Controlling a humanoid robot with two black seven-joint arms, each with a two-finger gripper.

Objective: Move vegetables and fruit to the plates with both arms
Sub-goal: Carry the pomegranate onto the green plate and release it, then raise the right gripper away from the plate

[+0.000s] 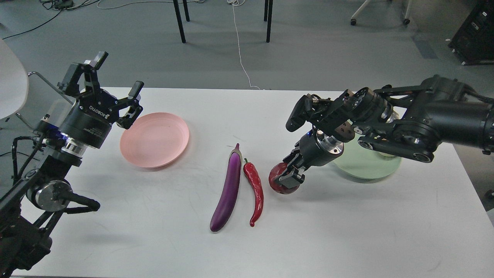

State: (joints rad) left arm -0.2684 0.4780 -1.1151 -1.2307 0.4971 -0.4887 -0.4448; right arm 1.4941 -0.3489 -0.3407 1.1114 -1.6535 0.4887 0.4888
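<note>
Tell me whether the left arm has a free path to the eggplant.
Probably yes: the left end effector hangs open above the pink plate, and only the plate and bare table lie between it and the eggplant.

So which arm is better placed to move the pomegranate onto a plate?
The right. Its gripper is already down around the pomegranate, beside the green plate. The left gripper hangs open by the pink plate, far from it.

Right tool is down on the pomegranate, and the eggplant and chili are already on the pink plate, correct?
Not quite. The head view shows the eggplant and chili on the table, between the plates; the pink plate is empty. The right tool is at the pomegranate.
</note>
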